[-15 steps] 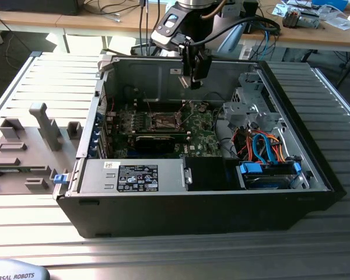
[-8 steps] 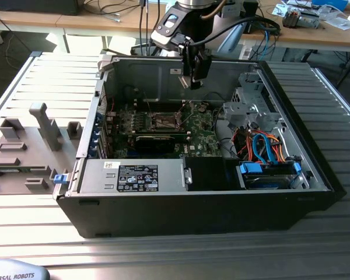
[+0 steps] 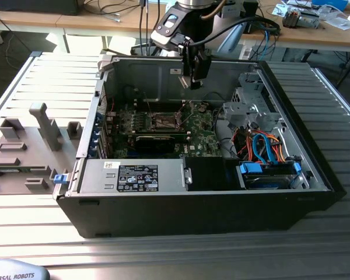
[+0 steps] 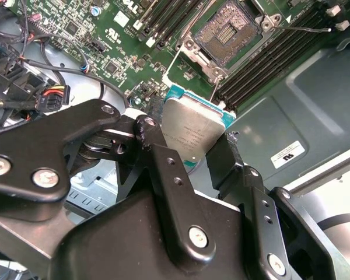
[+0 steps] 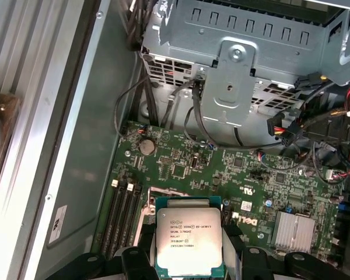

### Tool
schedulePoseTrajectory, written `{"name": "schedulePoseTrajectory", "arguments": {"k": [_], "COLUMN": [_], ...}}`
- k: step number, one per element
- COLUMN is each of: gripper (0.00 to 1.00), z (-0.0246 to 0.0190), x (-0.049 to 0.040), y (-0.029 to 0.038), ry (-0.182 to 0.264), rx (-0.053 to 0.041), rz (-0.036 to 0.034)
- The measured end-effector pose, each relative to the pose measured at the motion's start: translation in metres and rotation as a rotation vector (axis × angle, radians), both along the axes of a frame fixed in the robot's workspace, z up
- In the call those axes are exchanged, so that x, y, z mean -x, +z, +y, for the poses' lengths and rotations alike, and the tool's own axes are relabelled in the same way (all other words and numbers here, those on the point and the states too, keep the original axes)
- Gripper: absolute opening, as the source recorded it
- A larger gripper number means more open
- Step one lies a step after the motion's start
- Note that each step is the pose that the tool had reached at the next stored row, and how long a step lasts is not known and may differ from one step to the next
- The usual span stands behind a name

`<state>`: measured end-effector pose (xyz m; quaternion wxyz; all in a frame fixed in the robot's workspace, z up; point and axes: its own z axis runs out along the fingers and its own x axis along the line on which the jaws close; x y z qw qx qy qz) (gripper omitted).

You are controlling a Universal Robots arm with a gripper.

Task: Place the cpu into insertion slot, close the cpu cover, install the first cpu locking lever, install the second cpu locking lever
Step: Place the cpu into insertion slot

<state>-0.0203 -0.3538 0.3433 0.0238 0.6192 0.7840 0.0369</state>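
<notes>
Item: cpu [image 4: 192, 131], silver chip, clamped by its edges between the jaws, likely leaving its underside free for seating. Held over the open computer case [image 3: 181, 213]; bare socket [image 3: 163, 122] at seven o'clock from it in the exterior view.

The cpu [image 5: 189, 242] has a dull, smooth silver-grey metal lid, and the claw [image 4: 186, 146] is matt black with shiny screw heads. The motherboard [image 5: 221, 169] is glossy green, the case [image 3: 146, 76] is plain matt grey sheet metal, and the table [image 3: 181, 251] looks like ribbed bare aluminium.
</notes>
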Motion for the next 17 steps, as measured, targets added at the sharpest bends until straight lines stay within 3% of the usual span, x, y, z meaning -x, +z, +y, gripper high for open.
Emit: {"name": "schedulePoseTrajectory", "arguments": {"k": [17], "gripper": [0.54], "z": [0.0000], "x": [0.0000], "y": [-0.0003], "ry": [-0.019], "rx": [0.0001], "rz": [0.0000]}}
